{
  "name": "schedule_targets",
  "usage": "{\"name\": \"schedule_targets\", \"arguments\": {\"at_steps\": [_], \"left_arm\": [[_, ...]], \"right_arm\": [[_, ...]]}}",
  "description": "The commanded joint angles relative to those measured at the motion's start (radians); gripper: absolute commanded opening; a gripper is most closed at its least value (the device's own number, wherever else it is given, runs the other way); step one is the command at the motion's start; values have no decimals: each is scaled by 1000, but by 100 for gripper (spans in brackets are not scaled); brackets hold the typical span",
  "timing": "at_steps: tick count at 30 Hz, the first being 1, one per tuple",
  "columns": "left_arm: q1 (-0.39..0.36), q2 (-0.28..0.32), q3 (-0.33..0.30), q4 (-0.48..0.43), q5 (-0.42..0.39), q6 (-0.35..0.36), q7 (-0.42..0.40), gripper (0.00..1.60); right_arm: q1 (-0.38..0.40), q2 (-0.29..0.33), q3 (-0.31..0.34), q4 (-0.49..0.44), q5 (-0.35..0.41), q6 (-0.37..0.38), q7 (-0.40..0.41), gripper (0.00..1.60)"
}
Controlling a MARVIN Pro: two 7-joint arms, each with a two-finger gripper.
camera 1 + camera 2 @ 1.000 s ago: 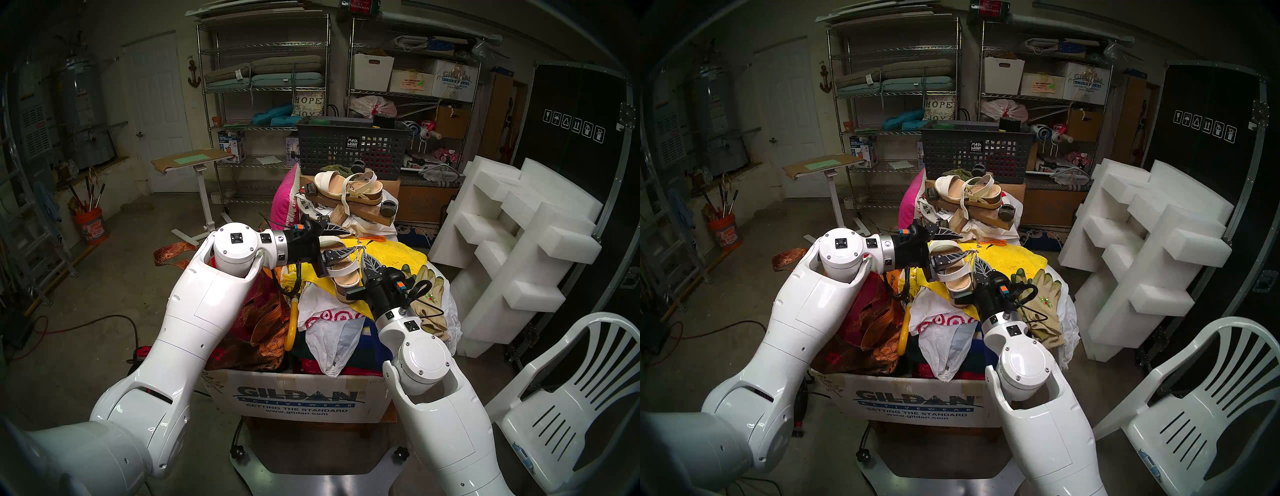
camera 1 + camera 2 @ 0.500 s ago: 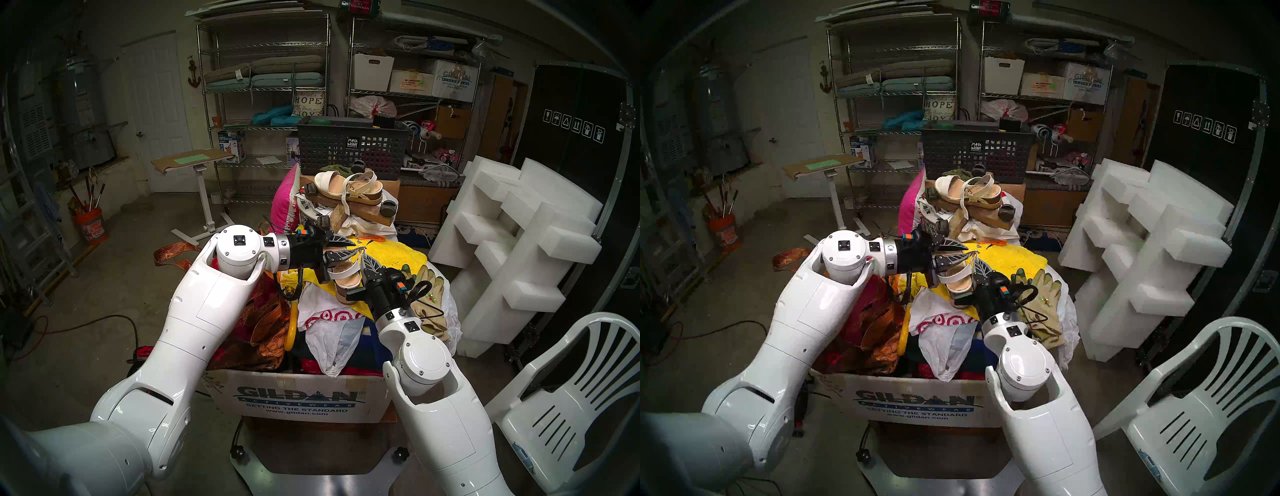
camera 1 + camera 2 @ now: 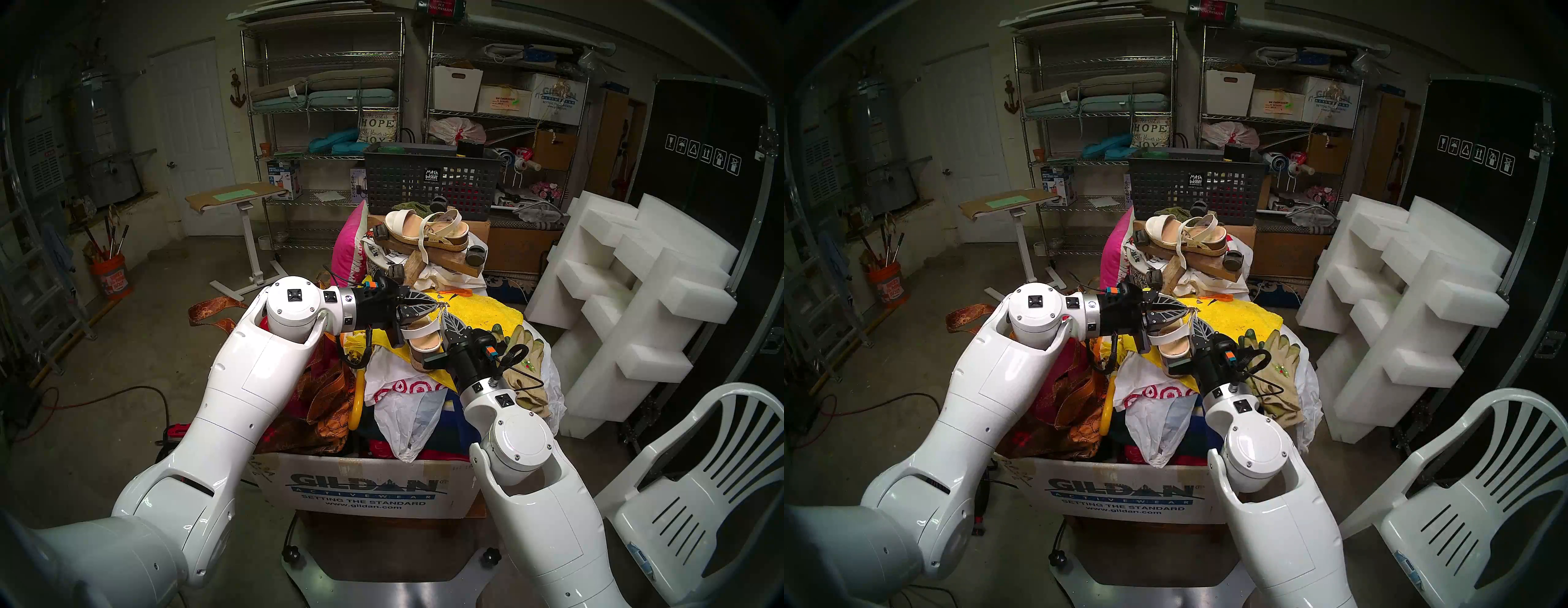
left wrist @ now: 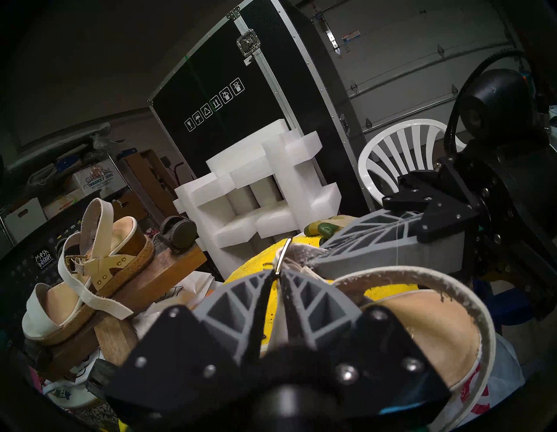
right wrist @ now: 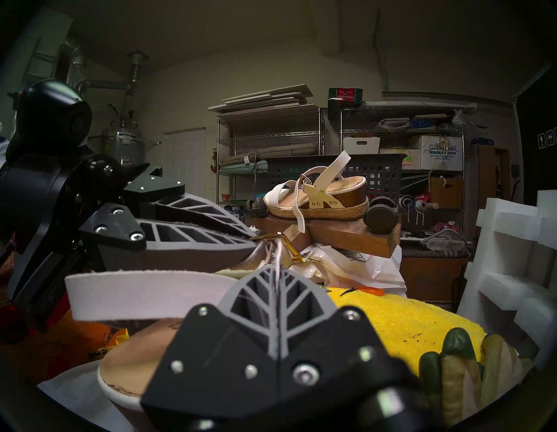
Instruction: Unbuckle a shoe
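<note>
Shoe point(image 3: 424, 335) sat on pile in box point(image 3: 365, 488), between both grippers. Second sandal point(image 3: 424, 231) at 12 o'clock behind it, basket point(image 3: 428, 180) further back. Gloves point(image 3: 526, 352) at 3 o'clock.

The wedge sandal point(image 5: 144, 374) has smooth white straps with a fuzzy, rough underside, a matt tan suede-like insole and a shiny gold metal buckle point(image 4: 281, 262). The left gripper point(image 4: 275, 282) and right gripper point(image 5: 275, 265) have matt grey ribbed plastic fingers point(image 4: 313, 304) bolted to matt black plates with bright metal screws. A coarse yellow terry towel point(image 5: 407, 319) lies under them, beside a crinkled glossy white plastic bag point(image 3: 403, 420) and knitted cloth gloves point(image 5: 458, 365) with rubbery green tips. The platform sandal point(image 5: 319, 199) rests on rough bare wood blocks point(image 5: 346, 238).
</note>
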Motion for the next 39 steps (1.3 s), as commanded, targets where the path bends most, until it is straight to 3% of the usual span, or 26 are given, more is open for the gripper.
{"name": "schedule_targets", "arguments": {"at_steps": [1, 2, 10, 19, 39], "left_arm": [[-16, -11, -9, 0, -18, -22, -3, 22], [-17, -10, -8, 1, -19, -25, -7, 0], [-20, -4, -15, 8, -47, -71, -52, 0], [-18, -5, -17, 4, -42, -77, -68, 0], [-18, -6, -29, 3, -45, -62, -114, 0]], "right_arm": [[9, -1, 1, -26, -2, -6, 0, 0], [9, -1, 0, -26, -3, -6, 0, 0], [15, -5, -3, -24, -15, -4, -7, 0], [36, -10, 0, -17, -44, -8, -31, 0], [96, 21, -8, 12, -84, 21, 26, 0]]}}
